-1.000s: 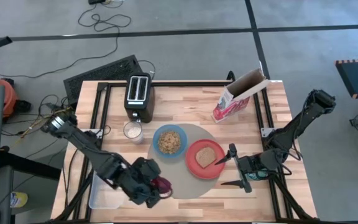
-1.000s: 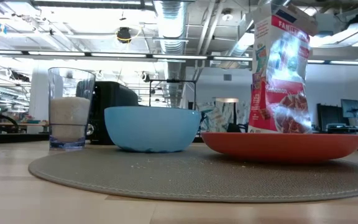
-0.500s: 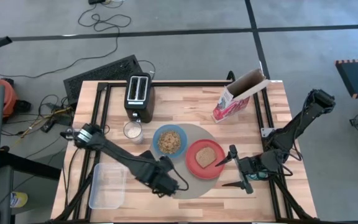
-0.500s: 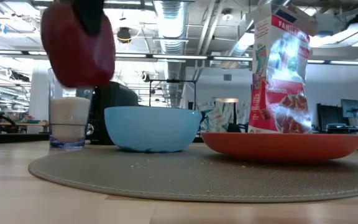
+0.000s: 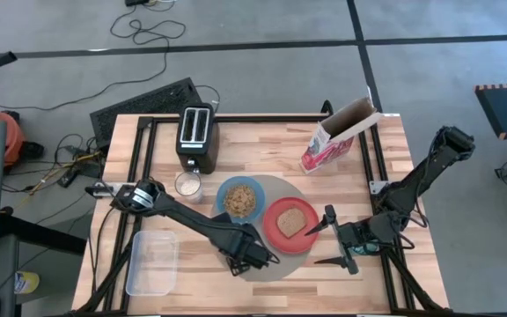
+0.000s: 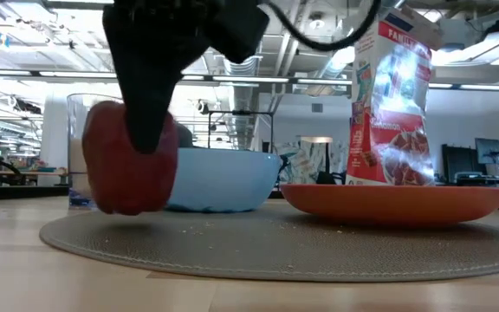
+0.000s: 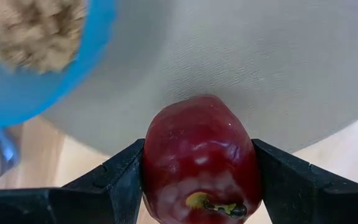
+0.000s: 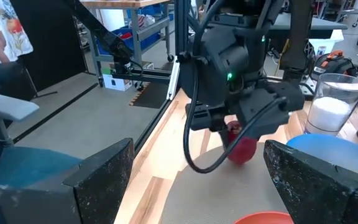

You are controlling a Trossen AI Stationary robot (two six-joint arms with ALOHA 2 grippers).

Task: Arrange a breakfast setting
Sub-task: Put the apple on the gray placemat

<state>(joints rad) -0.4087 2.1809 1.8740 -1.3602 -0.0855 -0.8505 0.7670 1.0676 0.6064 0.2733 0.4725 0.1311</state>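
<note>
A red apple (image 7: 197,149) is between the fingers of my left gripper (image 5: 252,257), above the near-left part of the round grey-beige mat (image 5: 275,262). In the low view the apple (image 6: 132,169) hangs just over the mat (image 6: 301,243); whether it touches, I cannot tell. On the mat stand the light-blue bowl (image 5: 240,200) of cereal and the red-orange plate (image 5: 275,238) bearing a toast slice (image 5: 294,220). A glass (image 5: 187,185) of white grains stands on the wood left of the bowl. My right gripper (image 5: 328,238) waits open at the mat's right edge, holding nothing. My left gripper pinches the apple by its two opposite sides (image 7: 151,168), one finger (image 7: 120,180) on each. The fingers come from above, pointing down. The apple sits upright with its stem end (image 7: 213,204) toward the wrist, its underside low over the mat.
A black-and-silver toaster (image 5: 198,136) stands at the far left and an opened cereal box (image 5: 341,136) at the far right. A clear plastic tub (image 5: 152,262) lies near the front left corner. Bare wood shows right of the mat.
My left gripper has carried the apple from beside the tub toward the table's right, over the mat's near-left part. It has tipped until it points down and has sunk. The apple has come down from high up to just above the mat.
</note>
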